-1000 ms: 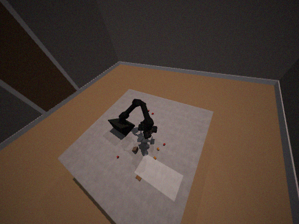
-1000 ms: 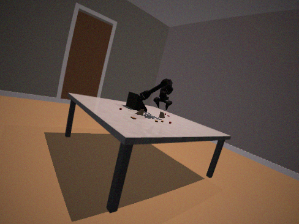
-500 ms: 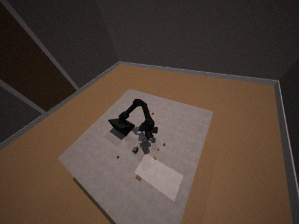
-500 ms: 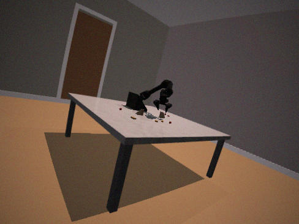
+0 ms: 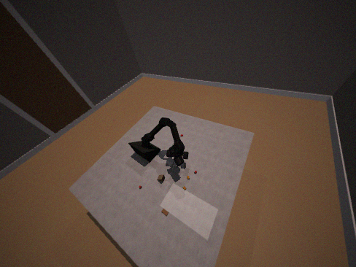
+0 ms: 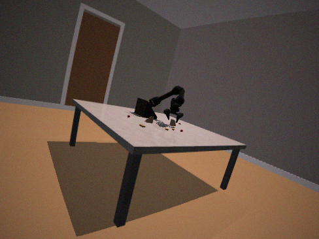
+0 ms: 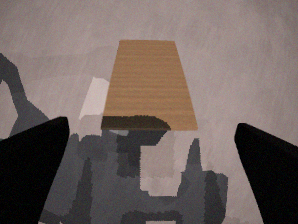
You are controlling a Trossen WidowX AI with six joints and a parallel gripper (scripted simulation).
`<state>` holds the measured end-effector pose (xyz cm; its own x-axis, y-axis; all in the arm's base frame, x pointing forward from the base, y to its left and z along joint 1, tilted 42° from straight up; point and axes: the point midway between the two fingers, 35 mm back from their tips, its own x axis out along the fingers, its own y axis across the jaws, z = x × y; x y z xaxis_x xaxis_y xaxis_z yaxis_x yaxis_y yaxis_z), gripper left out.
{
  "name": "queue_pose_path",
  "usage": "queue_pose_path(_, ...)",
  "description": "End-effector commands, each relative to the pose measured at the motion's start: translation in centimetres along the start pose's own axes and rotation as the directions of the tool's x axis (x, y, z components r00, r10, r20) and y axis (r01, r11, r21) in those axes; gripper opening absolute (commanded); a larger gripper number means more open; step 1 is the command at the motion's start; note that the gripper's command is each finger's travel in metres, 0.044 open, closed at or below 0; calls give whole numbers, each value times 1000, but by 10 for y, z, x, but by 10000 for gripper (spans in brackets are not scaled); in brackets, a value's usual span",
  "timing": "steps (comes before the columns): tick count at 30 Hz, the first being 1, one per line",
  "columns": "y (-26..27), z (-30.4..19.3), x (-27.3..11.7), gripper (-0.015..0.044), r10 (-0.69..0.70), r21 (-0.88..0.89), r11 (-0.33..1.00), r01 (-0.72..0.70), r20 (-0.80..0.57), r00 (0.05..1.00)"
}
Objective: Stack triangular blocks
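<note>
1. Top view: Can make out the other block (image 5: 160,178) (image 6: 150,119) on the table (image 5: 219,146) (image 6: 196,140) (image 7: 240,50), well apart from the gripper (image 5: 178,155) (image 6: 172,119) (image 7: 154,128). Cannot make out the target block from here, presumably hidden beneath the hand. Must count stacking as not yet done. Noted also: a flat brown piece (image 5: 165,212) (image 6: 142,125), to be left undisturbed.
2. Exterior view: Can find the target block (image 6: 172,123) (image 7: 149,85) on the table below the gripper, apart from the other block. Can see no square block formed. Would judge the task to be at the approach to the first grasp.
3. Wrist view: Can see the target block ahead of widely parted fingers, with nothing held. Seems roughly lined up for a grasp. Remaining, by judgement: grasp, lift, turn sloped face down, set onto the other block, even the ends, release and withdraw clear.
</note>
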<state>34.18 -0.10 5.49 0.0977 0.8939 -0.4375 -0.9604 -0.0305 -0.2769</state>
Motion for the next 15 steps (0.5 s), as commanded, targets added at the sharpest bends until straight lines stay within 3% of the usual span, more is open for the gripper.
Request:
queue_pose_path(1,0,3,7,440,0,-2,1000,0,5,1000)
queue_pose_path(15,2,5,29,440,5,-16,1000,-5,13,1000)
